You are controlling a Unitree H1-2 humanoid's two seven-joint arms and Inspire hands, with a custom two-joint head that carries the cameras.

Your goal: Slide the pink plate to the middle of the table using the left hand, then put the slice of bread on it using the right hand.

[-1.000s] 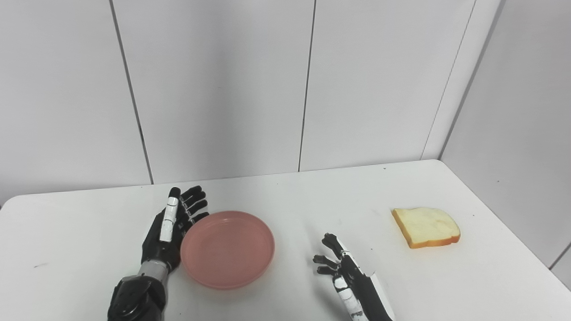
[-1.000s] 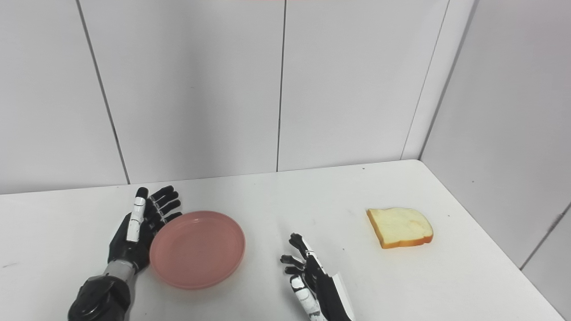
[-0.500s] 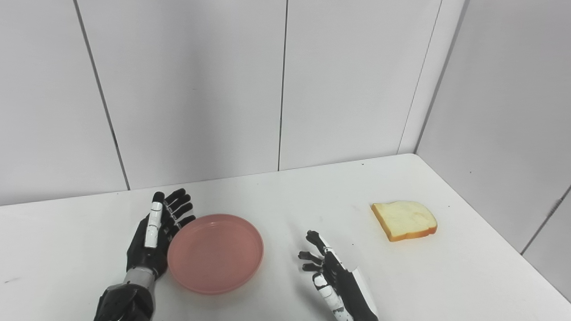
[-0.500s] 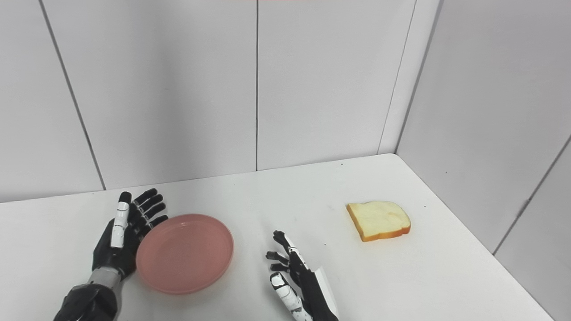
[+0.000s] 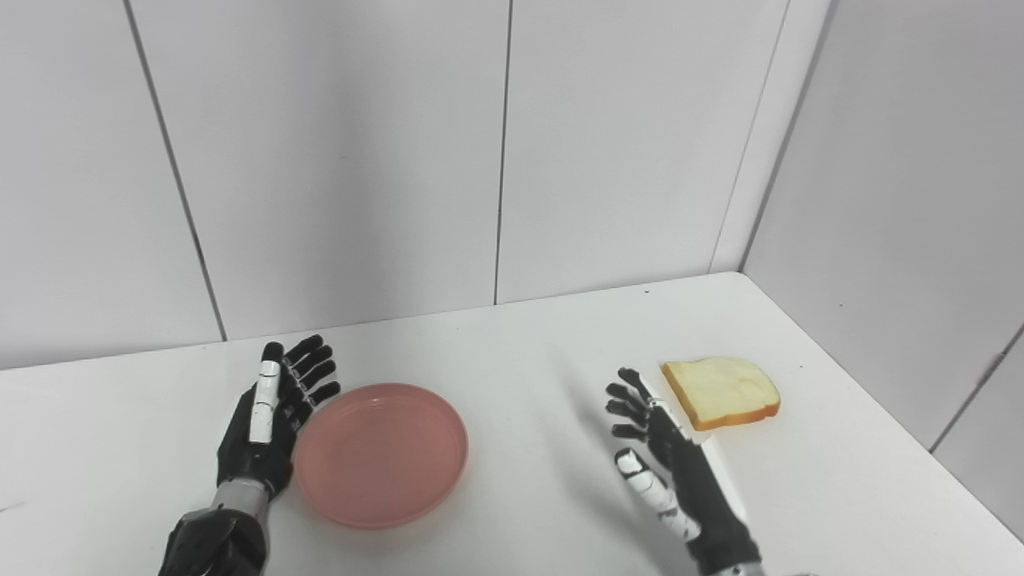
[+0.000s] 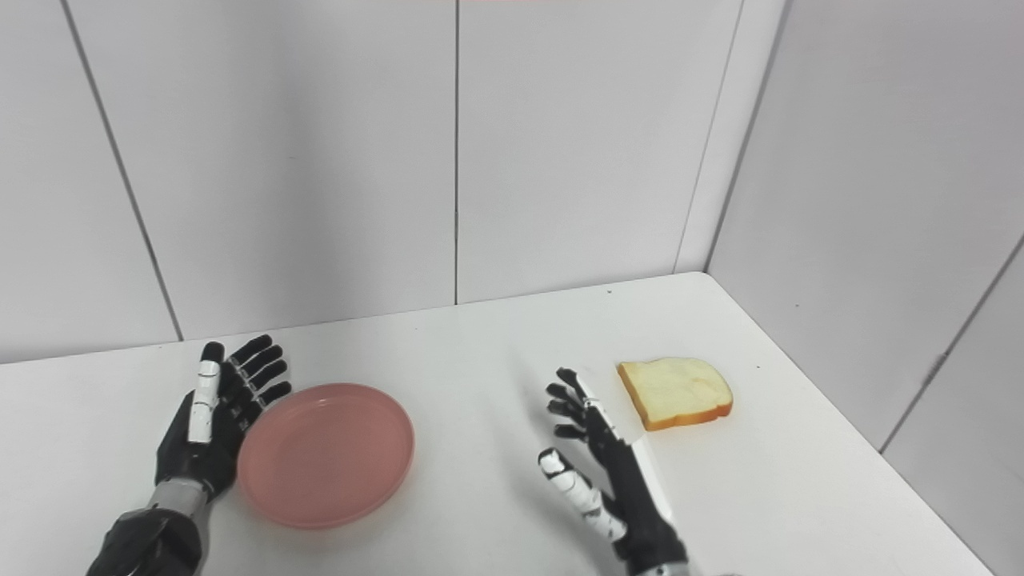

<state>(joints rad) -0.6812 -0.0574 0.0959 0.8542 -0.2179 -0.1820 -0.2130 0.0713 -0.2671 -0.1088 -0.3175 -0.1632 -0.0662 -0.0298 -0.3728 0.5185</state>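
Observation:
The pink plate lies flat on the white table, left of the middle. My left hand is open, fingers straight, just left of the plate's rim; contact is unclear. The slice of bread lies flat at the right, near the side wall. My right hand is open with fingers spread, raised above the table just left of the bread, holding nothing. In the right eye view the plate, bread, left hand and right hand stand the same way.
White panelled walls close the table at the back and on the right. The table's right edge runs close past the bread.
My right hand has risen and moved right and forward, ending close beside the bread. The camera turned a little to the right. The left hand has drawn slightly back from the plate; plate and bread lie still.

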